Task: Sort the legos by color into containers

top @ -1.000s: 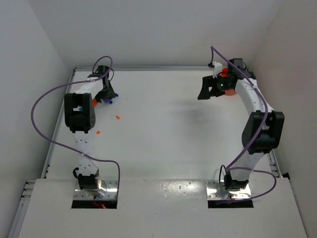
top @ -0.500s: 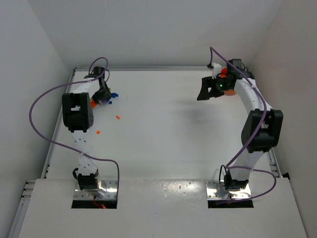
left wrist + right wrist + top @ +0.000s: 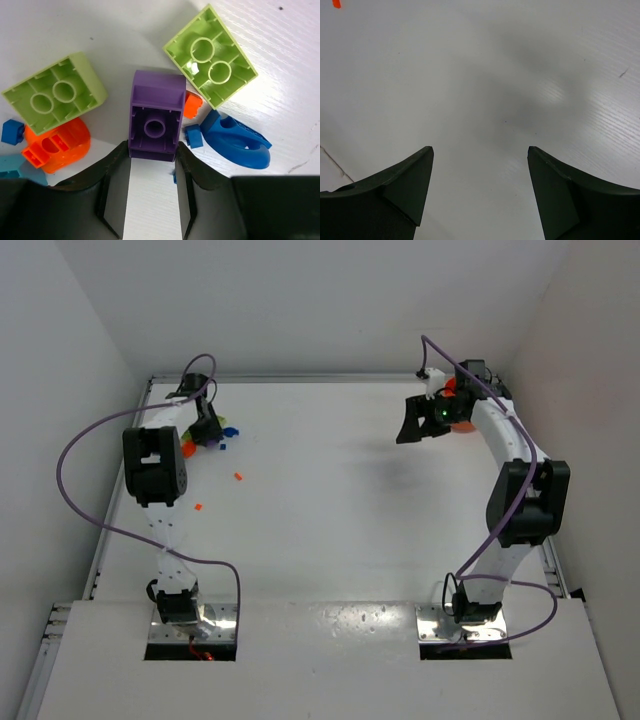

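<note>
We see the left gripper [image 3: 152, 148] closed on one purple brick [image 3: 156, 112]. Both fingertips lie against the side walls of its near end, and the brick lies hollow side up on the table [image 3: 350, 500].

Touching its right side is one small orange brick [image 3: 192, 104], and just below that is one small blue brick [image 3: 193, 136] by the fingertip. Farther out we count two green bricks, both hollow side up. The tilted green brick [image 3: 210, 56] is beyond and to the right, and the second green brick [image 3: 54, 95] is to the left. One orange rounded piece [image 3: 57, 145] sits against the near edge of the second green brick. One blue curved piece [image 3: 237, 142] lies at the right. At the left edge are a second small blue brick [image 3: 12, 131] and one pale blue piece [image 3: 11, 167], cut off by the frame.

From above, this cluster sits at the table's far left. Two orange bits lie apart from it, the first orange bit [image 3: 239, 476] beyond the second orange bit [image 3: 198, 507].

The right gripper [image 3: 480, 150] hangs at the far right with its jaws spread wide and nothing between them, over bare table. One orange speck [image 3: 336, 3] shows at the corner of its view, and we cannot tell whether it is one of the two bits. We count one orange bowl [image 3: 463, 425], mostly hidden behind the right wrist, so we cannot see what is in it.
</note>
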